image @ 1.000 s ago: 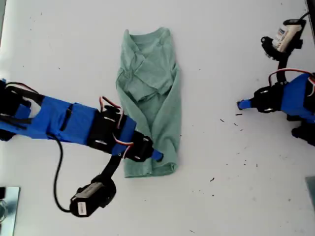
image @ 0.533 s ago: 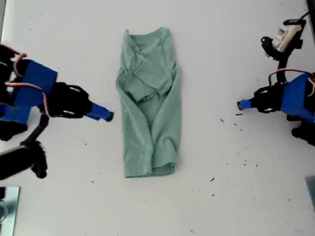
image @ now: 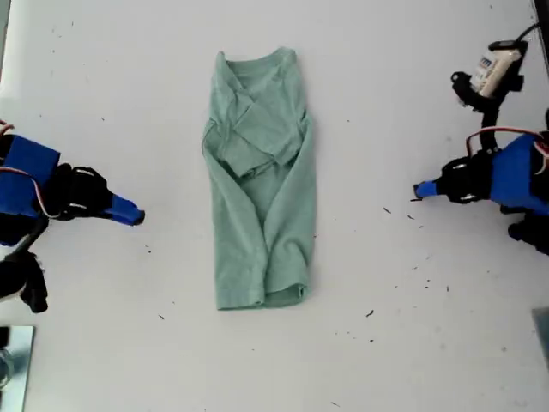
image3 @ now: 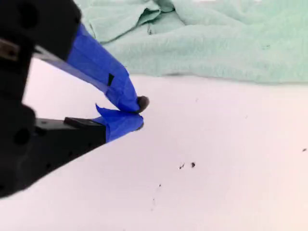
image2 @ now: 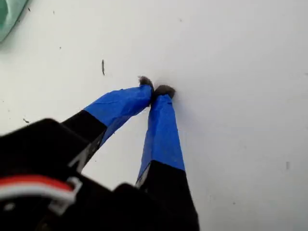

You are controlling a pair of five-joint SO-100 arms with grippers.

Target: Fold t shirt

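1. The t shirt (image: 260,184) lies flat at the middle of the white bench (image: 412,343). It is folded into a narrow strip, with the collar at the far end and the hem at the near end.
2. The first end effector (image2: 156,90) is at the exterior view's right, well apart from the cloth. Its blue-taped tips are pressed together on nothing.
3. The second end effector (image3: 139,113) is at the exterior view's left and points toward the shirt. Its tips are also pressed together and empty.
4. Dark specks dot the bench.
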